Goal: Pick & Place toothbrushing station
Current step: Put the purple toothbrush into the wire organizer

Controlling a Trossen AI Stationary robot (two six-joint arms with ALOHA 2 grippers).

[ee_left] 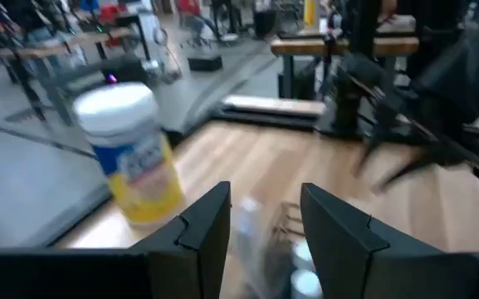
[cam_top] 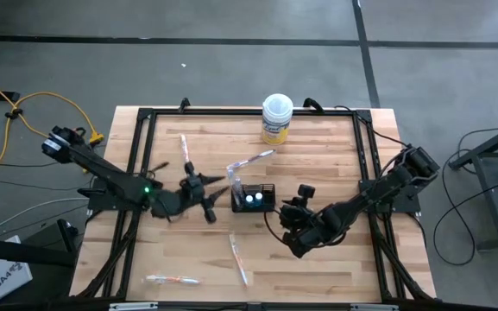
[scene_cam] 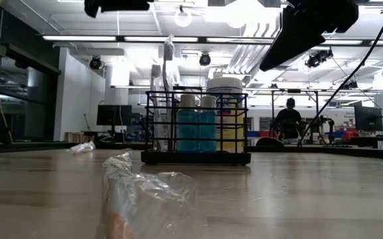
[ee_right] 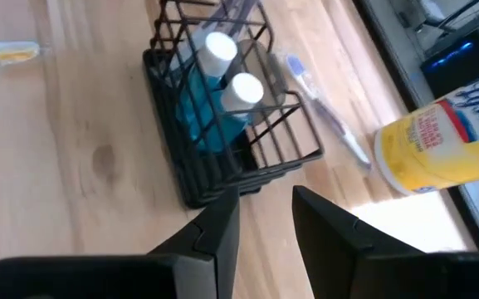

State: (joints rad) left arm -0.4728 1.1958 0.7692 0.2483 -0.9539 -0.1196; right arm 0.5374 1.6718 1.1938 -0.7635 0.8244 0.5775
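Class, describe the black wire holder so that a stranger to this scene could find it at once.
Start at the wooden table and go to its middle. The black wire holder stands there between the two arms. Unlike the yellow tub at the far edge, it is a mesh cage holding two teal white-capped tubes.

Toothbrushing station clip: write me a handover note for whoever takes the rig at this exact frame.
Left gripper: open, raised just left of the holder, empty.
Right gripper: open, empty, hovering right of the holder.
Holder: upright mid-table, two teal tubes inside.
Toothbrushes on the table: one behind the holder near the yellow tub, one far left, two near the front edge.
Done: tubes are in.
Left: probably load the loose toothbrushes; whether any is in the holder is unclear.
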